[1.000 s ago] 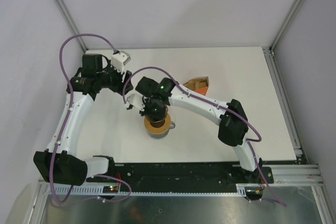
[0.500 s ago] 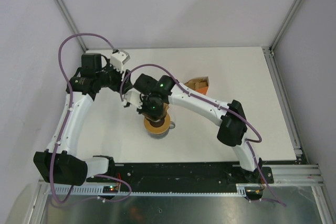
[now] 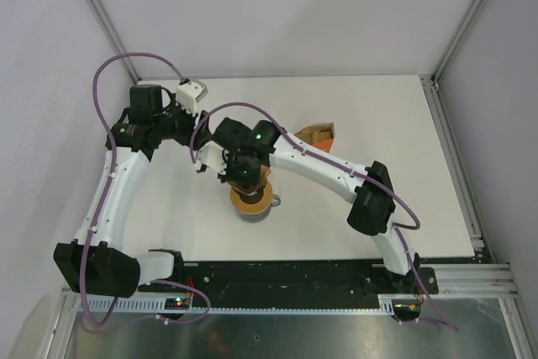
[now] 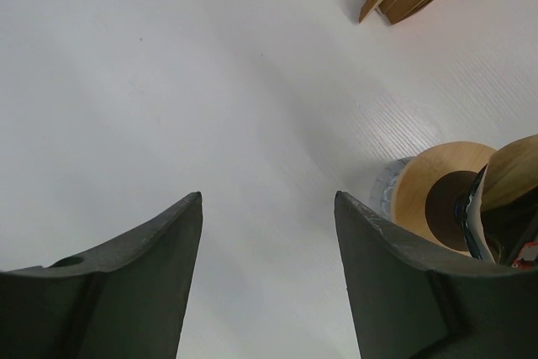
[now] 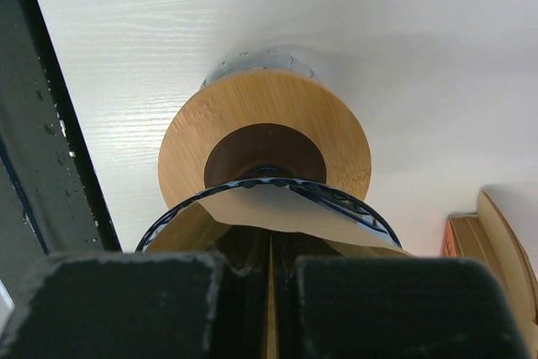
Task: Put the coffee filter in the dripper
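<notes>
Bright, even light fell from overhead, and the white table (image 3: 378,124) gave back a soft glare, with only faint shadow under the right arm (image 3: 319,166). In the left wrist view a pale sheen streaked the tabletop, and the fingers (image 4: 126,283) of the left gripper (image 4: 267,224) sat dark and soft-edged. In the right wrist view the 2 fingers (image 5: 126,308) of the right gripper (image 5: 273,266) were black and blurred, while the wooden ring (image 5: 193,140) and the coffee filter (image 5: 277,212) stayed sharp and evenly lit

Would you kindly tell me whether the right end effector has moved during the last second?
Yes. In the top view the right end effector has crept slightly up-left, farther from the wooden ring, which stays put.
</notes>
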Motion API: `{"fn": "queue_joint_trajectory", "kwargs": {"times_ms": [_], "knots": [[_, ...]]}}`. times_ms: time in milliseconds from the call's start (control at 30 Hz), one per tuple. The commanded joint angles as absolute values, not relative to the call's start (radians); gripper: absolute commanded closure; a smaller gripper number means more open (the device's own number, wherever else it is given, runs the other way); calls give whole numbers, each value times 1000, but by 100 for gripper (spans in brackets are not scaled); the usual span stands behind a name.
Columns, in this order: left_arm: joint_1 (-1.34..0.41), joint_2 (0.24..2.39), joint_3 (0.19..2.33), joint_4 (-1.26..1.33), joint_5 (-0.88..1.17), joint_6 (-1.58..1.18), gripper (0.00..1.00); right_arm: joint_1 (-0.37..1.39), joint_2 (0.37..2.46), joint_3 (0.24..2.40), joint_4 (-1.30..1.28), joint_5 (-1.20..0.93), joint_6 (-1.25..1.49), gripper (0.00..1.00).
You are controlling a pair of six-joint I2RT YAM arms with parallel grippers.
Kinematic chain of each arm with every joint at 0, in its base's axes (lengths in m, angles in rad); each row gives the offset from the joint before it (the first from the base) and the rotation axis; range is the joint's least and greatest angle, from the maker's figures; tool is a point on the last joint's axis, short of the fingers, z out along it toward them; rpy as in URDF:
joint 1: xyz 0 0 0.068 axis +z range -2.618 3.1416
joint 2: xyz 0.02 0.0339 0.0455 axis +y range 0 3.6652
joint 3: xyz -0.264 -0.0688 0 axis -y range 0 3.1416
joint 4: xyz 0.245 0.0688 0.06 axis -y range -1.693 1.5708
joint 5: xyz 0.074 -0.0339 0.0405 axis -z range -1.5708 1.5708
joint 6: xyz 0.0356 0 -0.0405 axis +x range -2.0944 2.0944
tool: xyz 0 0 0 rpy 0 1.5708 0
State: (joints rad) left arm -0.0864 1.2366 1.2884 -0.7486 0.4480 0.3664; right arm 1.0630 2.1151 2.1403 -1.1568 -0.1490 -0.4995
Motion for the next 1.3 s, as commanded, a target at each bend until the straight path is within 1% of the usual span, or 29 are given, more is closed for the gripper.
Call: {"fn": "queue_joint_trajectory", "kwargs": {"times_ms": [0,500,567,633,767,833,933,967,1000,1067,1167,1267], "knots": [[-81,1216,1280,-755,471,363,31,1061,2039,2215,-1130,-129,-502,100],[-82,1217,1286,-755,464,363,31,1060,1952,2206,-1102,-120,-502,100],[-81,1219,1284,-756,463,369,31,1051,1923,2202,-1080,-125,-490,97],[-81,1223,1282,-753,457,376,31,1028,1880,2179,-1039,-131,-463,90],[-63,1235,1273,-724,446,381,31,926,1754,2043,-863,-155,-370,66],[-46,1243,1267,-698,445,374,30,848,1671,1938,-760,-205,-312,51],[-22,1252,1247,-639,447,361,26,729,1527,1765,-609,-302,-219,13],[-14,1252,1239,-618,445,353,24,681,1477,1710,-551,-314,-181,7],[-8,1252,1223,-584,437,346,23,626,1440,1648,-507,-316,-150,4],[-4,1248,1184,-512,412,328,18,517,1365,1536,-418,-312,-83,1],[28,1228,1095,-372,356,295,14,342,1278,1371,-321,-325,34,1],[48,1199,963,-165,314,253,10,187,1236,1265,-282,-329,104,1]]}}
